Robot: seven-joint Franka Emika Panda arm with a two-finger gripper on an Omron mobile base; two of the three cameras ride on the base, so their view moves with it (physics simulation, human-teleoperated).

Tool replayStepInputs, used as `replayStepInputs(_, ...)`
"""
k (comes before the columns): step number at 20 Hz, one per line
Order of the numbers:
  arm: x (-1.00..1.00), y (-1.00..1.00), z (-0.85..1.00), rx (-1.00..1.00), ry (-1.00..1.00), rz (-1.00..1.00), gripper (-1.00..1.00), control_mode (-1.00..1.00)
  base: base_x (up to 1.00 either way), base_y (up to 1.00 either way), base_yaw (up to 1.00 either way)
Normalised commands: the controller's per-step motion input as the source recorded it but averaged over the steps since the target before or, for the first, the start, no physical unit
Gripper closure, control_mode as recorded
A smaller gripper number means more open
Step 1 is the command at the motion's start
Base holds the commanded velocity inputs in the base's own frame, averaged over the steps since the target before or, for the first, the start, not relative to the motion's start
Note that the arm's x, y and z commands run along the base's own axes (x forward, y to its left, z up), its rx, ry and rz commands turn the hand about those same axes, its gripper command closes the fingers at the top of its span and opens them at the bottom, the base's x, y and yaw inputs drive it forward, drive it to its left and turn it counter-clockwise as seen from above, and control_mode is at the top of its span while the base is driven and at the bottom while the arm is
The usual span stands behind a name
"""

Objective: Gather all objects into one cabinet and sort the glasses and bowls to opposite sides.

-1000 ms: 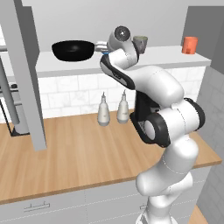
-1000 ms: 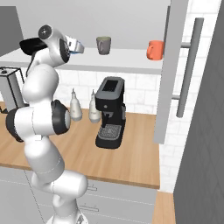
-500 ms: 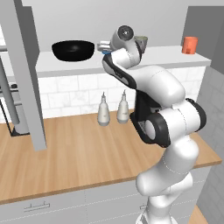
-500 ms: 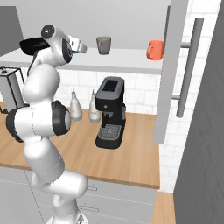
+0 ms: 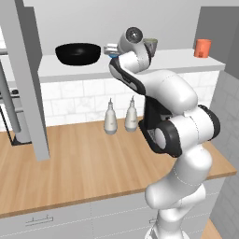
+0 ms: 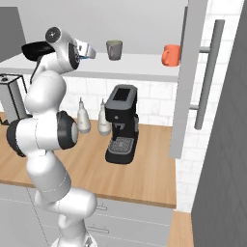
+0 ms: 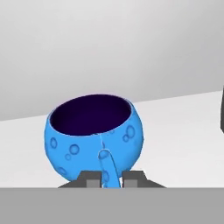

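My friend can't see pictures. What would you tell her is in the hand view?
A small blue bowl with round dimples and a dark inside stands on a pale shelf board. The gripper is shut on a little blue handle sticking out of the bowl's side. A plain grey wall is behind it.

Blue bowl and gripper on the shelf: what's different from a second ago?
The gripper has closed; its fingertips now pinch the handle of the blue bowl, which still sits on the shelf board. The arm barely shifted. The black bowl, grey-green cup, red mug, two white bottles and coffee machine stayed where they were.
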Motion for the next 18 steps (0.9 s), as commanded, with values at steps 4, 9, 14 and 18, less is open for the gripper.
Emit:
replayStepInputs(4, 0.00, 0.00, 0.00, 0.00, 0.00, 0.00, 1.00, -1.00, 0.00, 0.00, 0.00)
replayStepInputs(9, -0.05, 0.00, 0.00, 0.00, 0.00, 0.00, 1.00, -1.00, 0.00, 0.00, 0.00)
replayStepInputs(14, -0.26, 0.00, 0.01, 0.00, 0.00, 0.00, 1.00, -1.00, 0.00, 0.00, 0.00)
replayStepInputs(18, -0.24, 0.00, 0.00, 0.00, 0.00, 0.00, 1.00, -1.00, 0.00, 0.00, 0.00)
